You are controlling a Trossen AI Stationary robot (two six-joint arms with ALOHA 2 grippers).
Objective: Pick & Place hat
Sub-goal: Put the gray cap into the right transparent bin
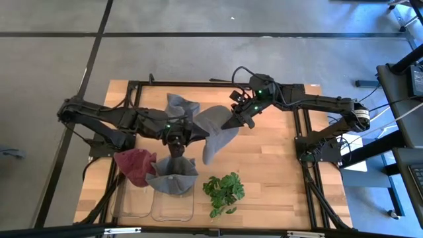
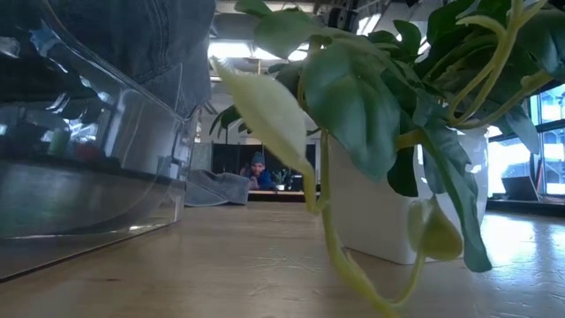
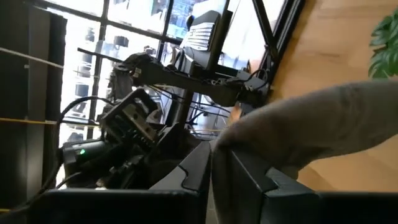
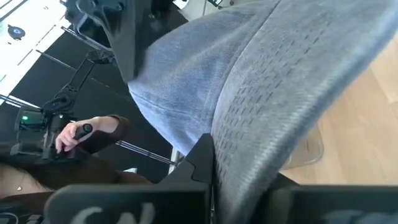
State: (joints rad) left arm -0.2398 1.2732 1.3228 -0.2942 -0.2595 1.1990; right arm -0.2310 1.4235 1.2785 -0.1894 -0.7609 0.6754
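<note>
With the light grey fabric hat [image 1: 217, 132] held above the middle of the wooden tabletop [image 1: 277, 178], the right hand [image 1: 236, 119] clamped on its edge and the left hand [image 1: 187, 134] letting go of the opposite side, the left should move away while the right keeps the hat.

Grey floor [image 1: 53, 79] (dark seams), bright windows [image 3: 130, 25].

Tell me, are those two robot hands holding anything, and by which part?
Only the right hand pinches the grey hat, by its upper edge; the left hand is letting go of its opposite edge.
</note>
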